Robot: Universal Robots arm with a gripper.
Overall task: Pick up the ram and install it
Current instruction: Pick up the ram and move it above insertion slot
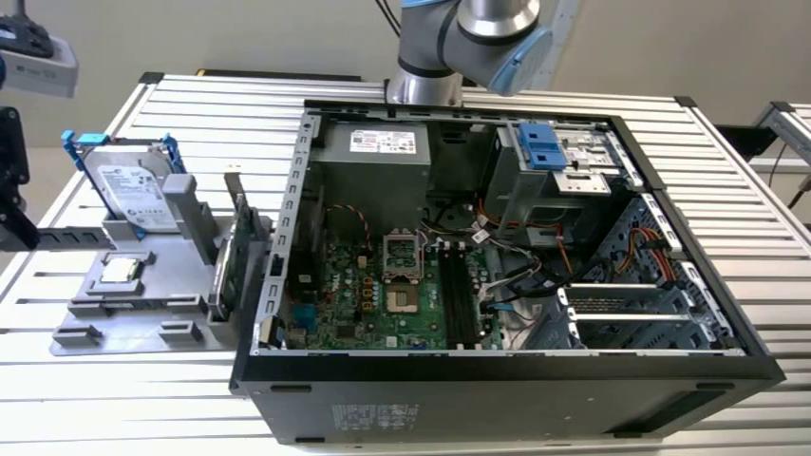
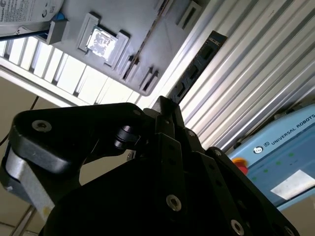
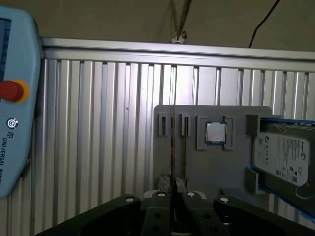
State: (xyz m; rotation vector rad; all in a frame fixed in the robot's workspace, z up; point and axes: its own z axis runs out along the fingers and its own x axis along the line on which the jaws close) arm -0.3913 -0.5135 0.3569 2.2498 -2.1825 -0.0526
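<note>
I see the gripper over the tray, fingers closed on a ram stick. Another stands edge-on in a tray slot. Light, stiff, fragile, I'd say: pinch the flat faces near the top edge.

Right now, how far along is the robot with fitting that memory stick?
Partway. The pickup looks done: the ram is out of the gray holder beside the open case, and the black memory slots look empty. In hand: the ram; in both wrist views the jaws look closed, short of the holder. Left: the whole install.
</note>
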